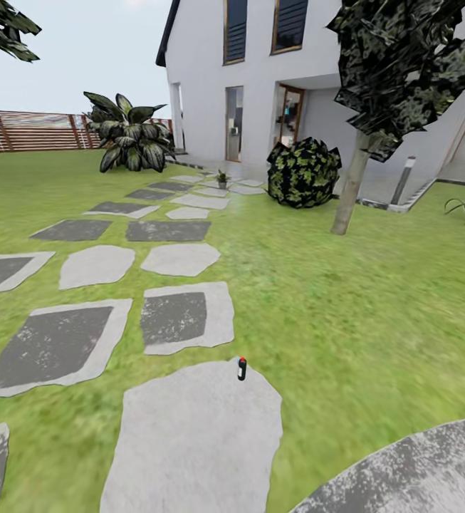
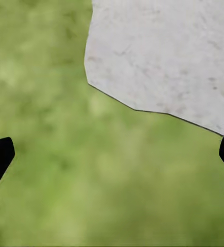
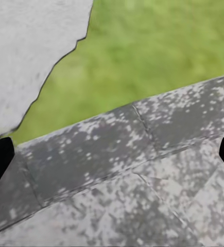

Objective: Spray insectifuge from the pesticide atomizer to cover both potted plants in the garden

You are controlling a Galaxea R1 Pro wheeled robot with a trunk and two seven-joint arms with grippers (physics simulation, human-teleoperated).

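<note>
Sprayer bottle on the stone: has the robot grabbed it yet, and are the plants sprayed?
Not yet. The sprayer stands upright on a pale stone, untouched. Both grippers, left and right, hang open and empty over the ground. Left: grab it, go to the far potted plant by the house, find the other, and spray both.

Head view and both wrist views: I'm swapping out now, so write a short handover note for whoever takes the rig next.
Left gripper: jaws open, empty, over grass beside a pale stepping stone.
Right gripper: jaws open, empty, over the speckled grey paving.
Spray bottle: small, dark, red-topped, upright on the far edge of the nearest big stone, just ahead.
One small potted plant sits far up the path near the house; too small to tell more.
Done: nothing picked up.
Left: grab the bottle, spray both plants.
</note>
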